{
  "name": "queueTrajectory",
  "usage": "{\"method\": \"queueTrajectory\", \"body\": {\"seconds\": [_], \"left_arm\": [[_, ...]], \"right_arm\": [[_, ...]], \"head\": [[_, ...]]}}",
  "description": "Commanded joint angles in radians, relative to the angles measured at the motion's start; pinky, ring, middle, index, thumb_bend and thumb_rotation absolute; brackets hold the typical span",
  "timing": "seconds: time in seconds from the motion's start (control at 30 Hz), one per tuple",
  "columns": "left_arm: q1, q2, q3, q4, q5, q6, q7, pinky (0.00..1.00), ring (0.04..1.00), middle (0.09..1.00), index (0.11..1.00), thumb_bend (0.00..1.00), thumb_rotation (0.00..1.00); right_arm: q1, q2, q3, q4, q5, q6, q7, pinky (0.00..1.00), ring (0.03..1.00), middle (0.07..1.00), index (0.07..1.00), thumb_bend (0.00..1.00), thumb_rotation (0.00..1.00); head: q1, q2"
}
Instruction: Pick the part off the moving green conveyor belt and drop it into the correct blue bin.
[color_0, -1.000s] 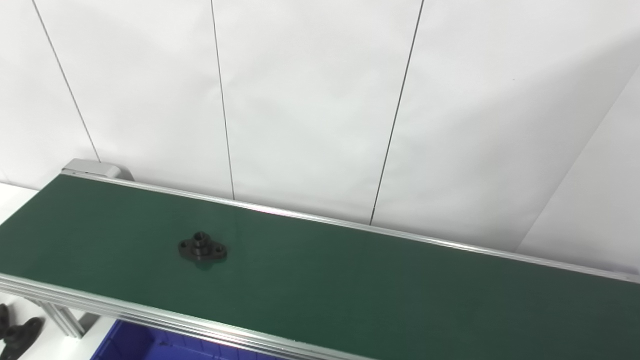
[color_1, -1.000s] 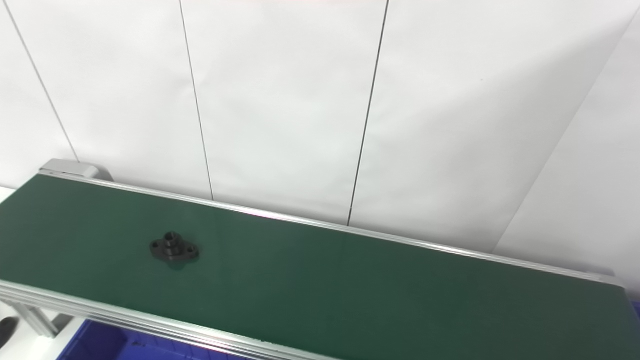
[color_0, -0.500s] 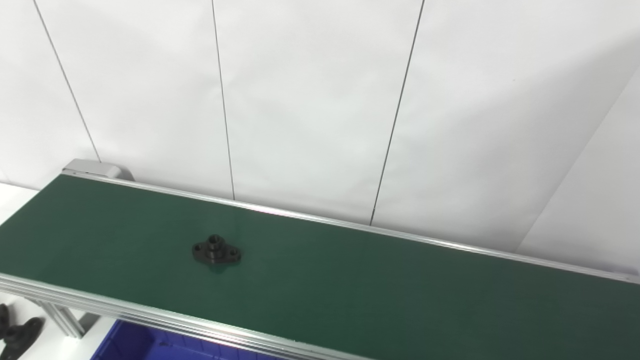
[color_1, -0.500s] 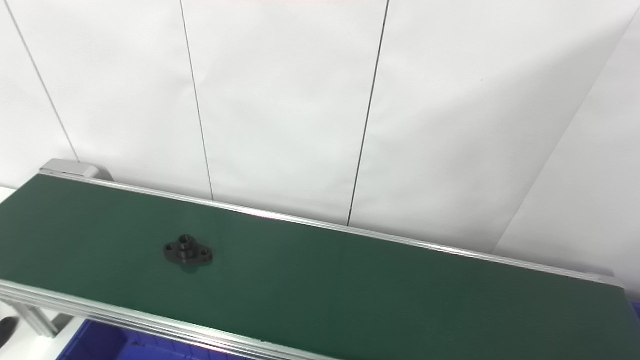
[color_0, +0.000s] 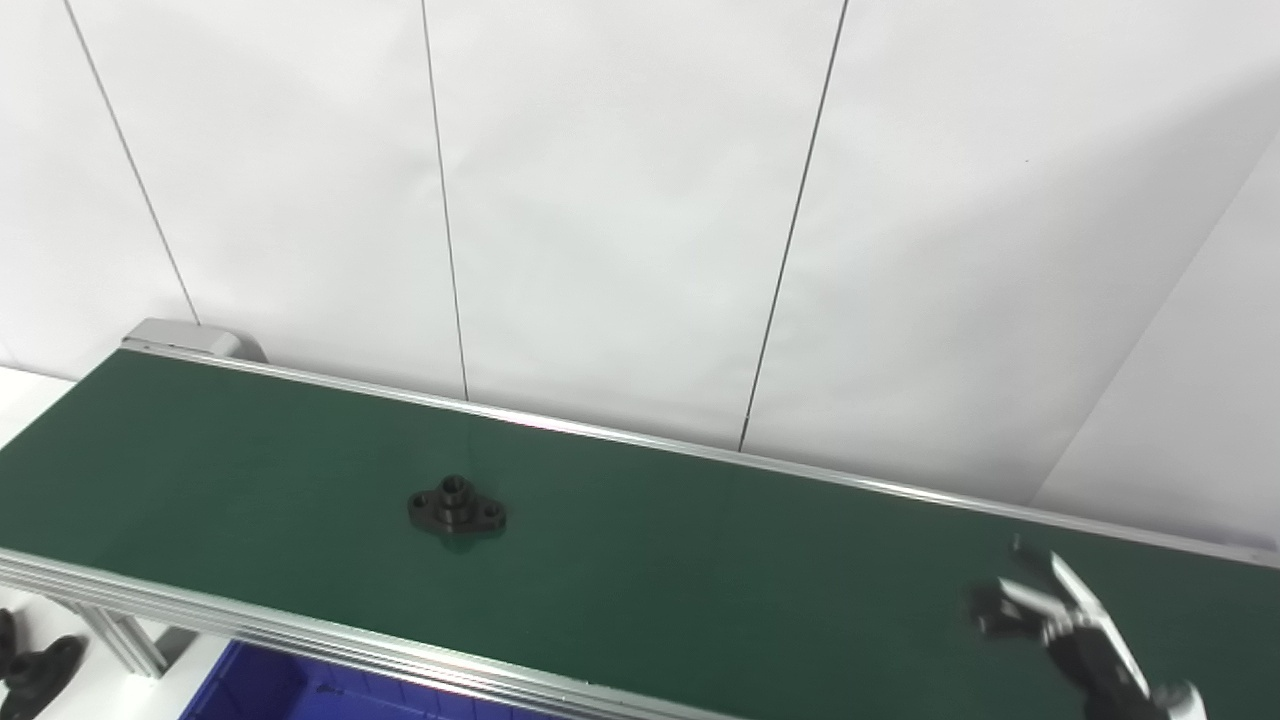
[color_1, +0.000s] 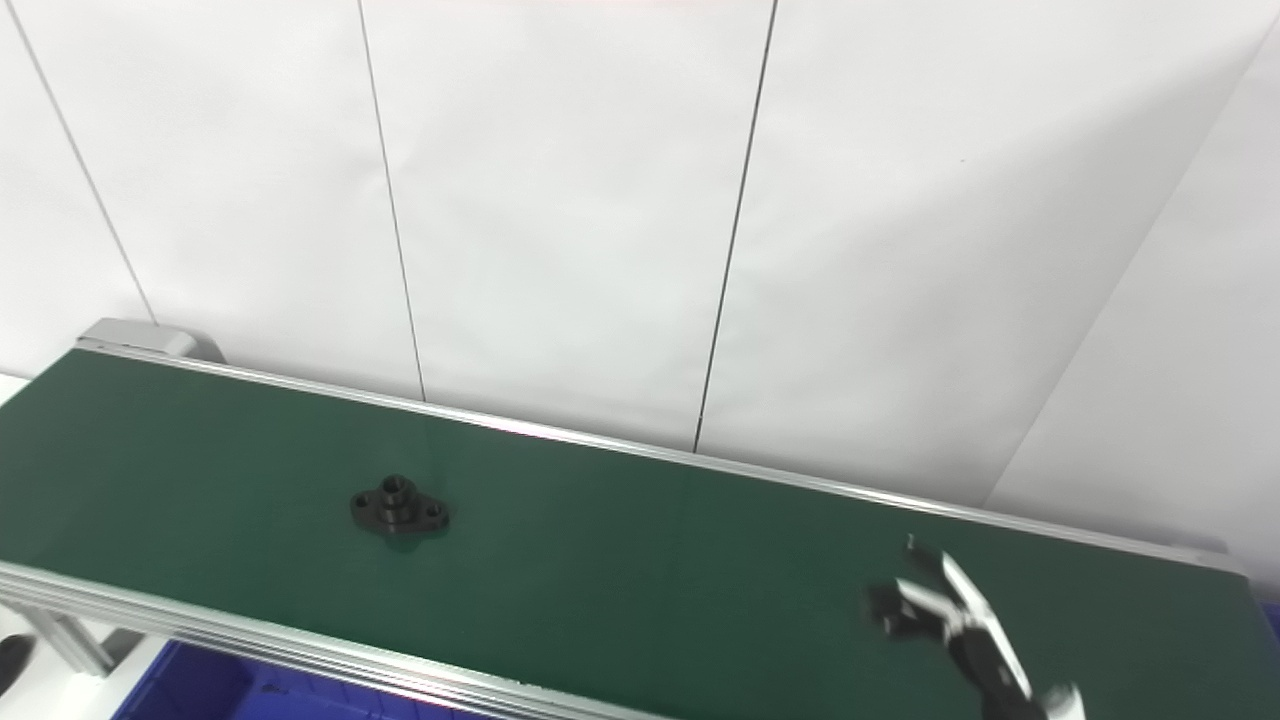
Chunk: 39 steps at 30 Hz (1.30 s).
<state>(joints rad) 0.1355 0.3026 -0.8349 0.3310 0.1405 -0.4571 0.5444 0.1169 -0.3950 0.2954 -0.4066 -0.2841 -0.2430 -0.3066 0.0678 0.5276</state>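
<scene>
A small black flanged part (color_0: 456, 507) with a raised hub lies on the green conveyor belt (color_0: 700, 560), left of the middle; it also shows in the right eye view (color_1: 399, 509). My right hand (color_0: 1070, 630) reaches up over the right end of the belt, far to the right of the part, its fingers apart and empty; it also shows in the right eye view (color_1: 955, 625). My left hand is not in view.
A blue bin (color_0: 300, 685) sits below the belt's near rail at the bottom left. Another black part (color_0: 35, 668) lies on the white table at the far left. A white panelled wall (color_0: 640, 200) stands right behind the belt.
The part has ridden the belt to the right. My right hand has come up into view over the right end of the belt.
</scene>
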Motion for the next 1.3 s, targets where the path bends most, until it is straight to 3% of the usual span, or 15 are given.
{"method": "queueTrajectory", "body": {"seconds": [0.0, 0.27, 0.4, 0.5, 0.8, 0.97, 1.27], "left_arm": [[-0.012, 0.018, 0.002, -0.026, 0.018, -0.013, 0.010, 0.76, 0.849, 0.873, 0.845, 0.91, 0.55], [0.007, 0.015, 0.070, -0.056, -0.039, -0.013, -0.078, 0.75, 0.843, 0.883, 0.863, 0.94, 0.53], [0.022, 0.014, 0.113, -0.078, -0.045, -0.013, -0.133, 0.78, 0.858, 0.894, 0.872, 0.94, 0.53], [0.025, 0.015, 0.119, -0.084, -0.016, -0.013, -0.127, 0.79, 0.862, 0.899, 0.883, 0.91, 0.54], [0.039, 0.013, 0.148, -0.116, -0.039, -0.013, -0.213, 0.85, 0.895, 0.909, 0.892, 0.89, 0.56], [0.035, 0.002, 0.148, -0.125, 0.006, -0.013, -0.191, 0.89, 0.894, 0.890, 0.873, 0.88, 0.63], [0.015, -0.002, 0.140, -0.124, 0.027, -0.013, -0.187, 0.84, 0.846, 0.843, 0.832, 0.86, 0.66]], "right_arm": [[-0.041, 0.017, -0.027, -0.027, -0.047, 0.057, 0.071, 0.60, 0.660, 0.706, 0.862, 0.82, 0.64], [-0.221, 0.083, -0.046, -0.032, -0.174, 0.272, 0.307, 0.54, 0.637, 0.676, 0.816, 0.80, 0.51], [-0.292, 0.120, -0.053, -0.003, -0.204, 0.330, 0.365, 0.54, 0.626, 0.662, 0.803, 0.81, 0.45], [-0.333, 0.139, -0.050, 0.047, -0.243, 0.328, 0.382, 0.56, 0.626, 0.654, 0.804, 0.81, 0.48], [-0.407, 0.191, -0.044, 0.182, -0.299, 0.326, 0.403, 0.60, 0.650, 0.648, 0.804, 0.83, 0.48], [-0.473, 0.201, -0.018, 0.309, -0.339, 0.303, 0.408, 0.56, 0.642, 0.647, 0.796, 0.84, 0.48], [-0.586, 0.221, 0.056, 0.486, -0.409, 0.303, 0.419, 0.54, 0.633, 0.634, 0.780, 0.85, 0.49]], "head": [[0.000, 0.001], [-0.060, 0.083], [-0.079, 0.125], [-0.075, 0.110], [-0.075, 0.160], [-0.065, 0.183], [-0.052, 0.188]]}}
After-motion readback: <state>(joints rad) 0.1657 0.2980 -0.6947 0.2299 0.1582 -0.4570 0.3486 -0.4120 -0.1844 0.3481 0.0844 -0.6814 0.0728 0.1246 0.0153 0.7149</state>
